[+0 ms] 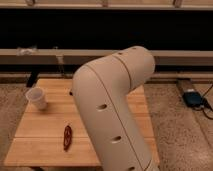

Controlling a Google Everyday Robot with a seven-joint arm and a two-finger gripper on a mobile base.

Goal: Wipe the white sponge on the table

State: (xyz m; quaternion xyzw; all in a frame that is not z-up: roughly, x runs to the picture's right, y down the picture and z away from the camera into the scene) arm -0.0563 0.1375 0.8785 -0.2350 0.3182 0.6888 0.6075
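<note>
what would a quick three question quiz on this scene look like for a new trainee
1. True or false: the white paper cup stands upright on the light wooden plank table.
2. Multiple choice: the red-brown elongated object lies (A) inside the cup, (B) on the table, nearer its front edge than the cup, (C) on the floor.
3. Short answer: why do the gripper and the white sponge not show in this view?

Key
1. True.
2. B.
3. The large white robot arm fills the middle of the view and covers much of the table; the gripper is probably behind it, and the sponge may be too.
</note>
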